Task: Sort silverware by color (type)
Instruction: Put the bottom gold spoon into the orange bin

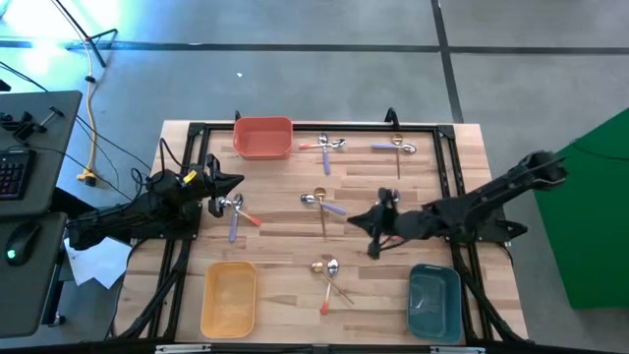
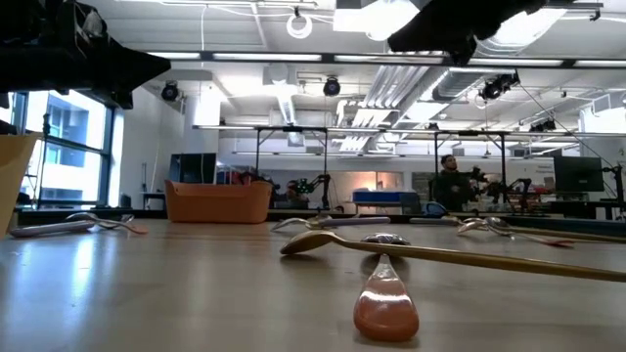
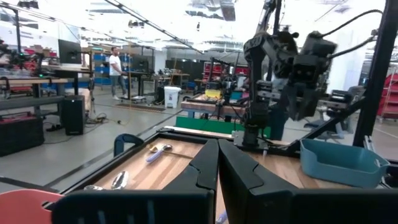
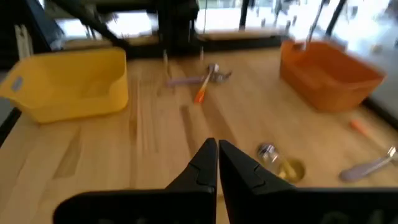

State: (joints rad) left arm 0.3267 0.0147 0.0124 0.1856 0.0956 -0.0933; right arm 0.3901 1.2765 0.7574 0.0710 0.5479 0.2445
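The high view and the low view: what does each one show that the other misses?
Only the high view shows the teal bin. Both views show the yellow bin and both arms' shut hands: the left hand near the table's left edge, the right hand over the middle. Only the low view shows the room behind, with a person standing there. Both show the wooden table, the red bin and scattered spoons, such as the gold spoon.
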